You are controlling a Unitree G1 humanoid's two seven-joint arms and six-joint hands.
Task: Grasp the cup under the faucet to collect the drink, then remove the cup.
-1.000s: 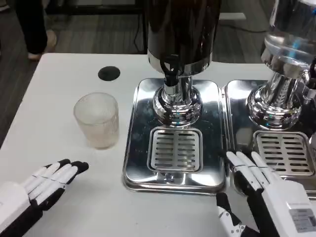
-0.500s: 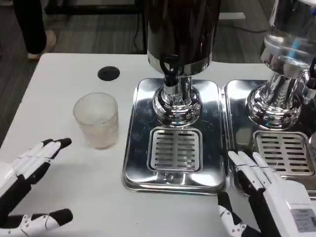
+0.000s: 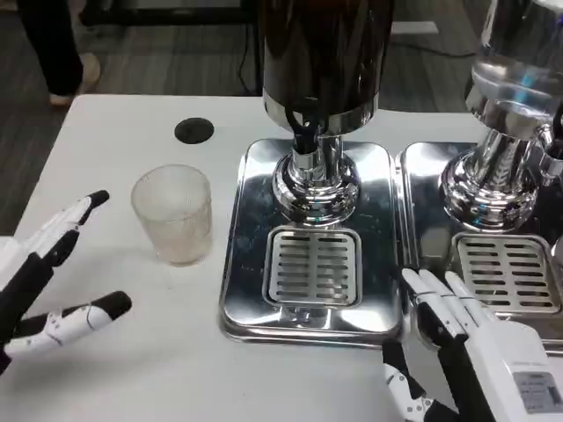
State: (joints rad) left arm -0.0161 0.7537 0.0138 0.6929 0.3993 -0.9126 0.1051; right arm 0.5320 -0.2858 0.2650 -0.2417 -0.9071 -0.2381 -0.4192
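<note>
The left hand was spread wide, holding nothing; the cup stood just beyond its fingers. The right hand lay open, empty. Closing around the cup was judged the next move.

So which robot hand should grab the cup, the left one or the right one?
Probably the left hand. It is open, fingers spread, right beside the cup on the table's left side. The right hand rests by the drip trays, and the dispenser's tray lies between it and the cup.
</note>
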